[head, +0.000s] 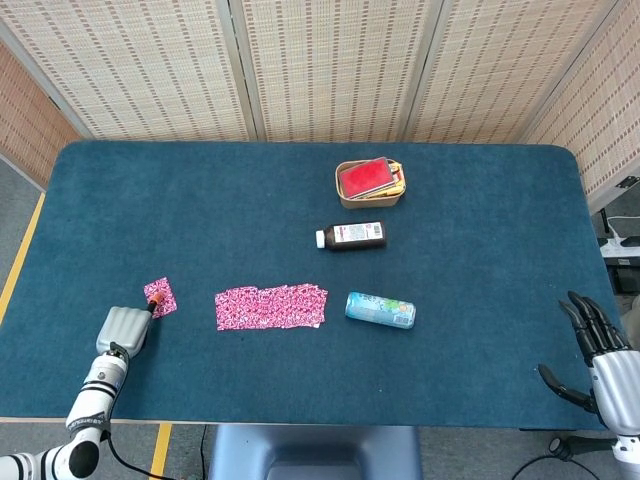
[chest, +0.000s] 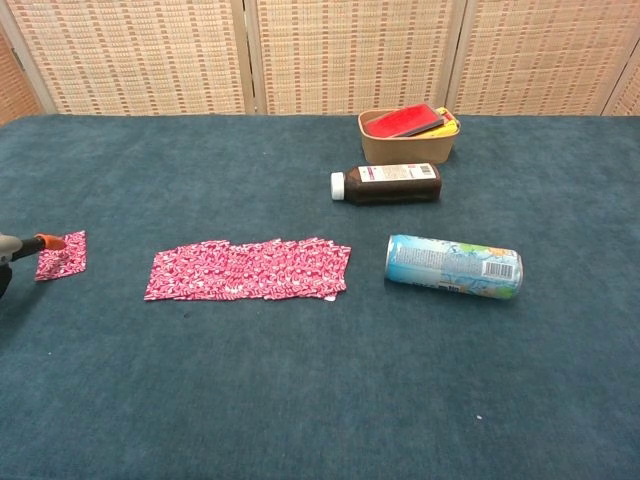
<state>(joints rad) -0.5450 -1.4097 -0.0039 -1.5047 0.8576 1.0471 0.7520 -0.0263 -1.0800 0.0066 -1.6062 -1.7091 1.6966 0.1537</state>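
My left hand (head: 122, 327) lies at the table's near left, its grey back up. Its orange fingertip (chest: 48, 241) presses on a single small pink sachet (head: 160, 297) (chest: 62, 256), which lies apart from the rest. A long strip of pink sachets (head: 271, 307) (chest: 248, 270) lies flat to the right of it, with a gap of bare cloth between them. My right hand (head: 600, 350) hangs over the table's near right corner, fingers spread and holding nothing.
A light blue can (head: 380, 310) (chest: 454, 267) lies on its side right of the strip. Behind it lies a brown bottle (head: 352, 236) (chest: 388, 184) with a white cap. A tan basket (head: 370, 200) (chest: 400, 152) with a red box (head: 365, 177) stands further back.
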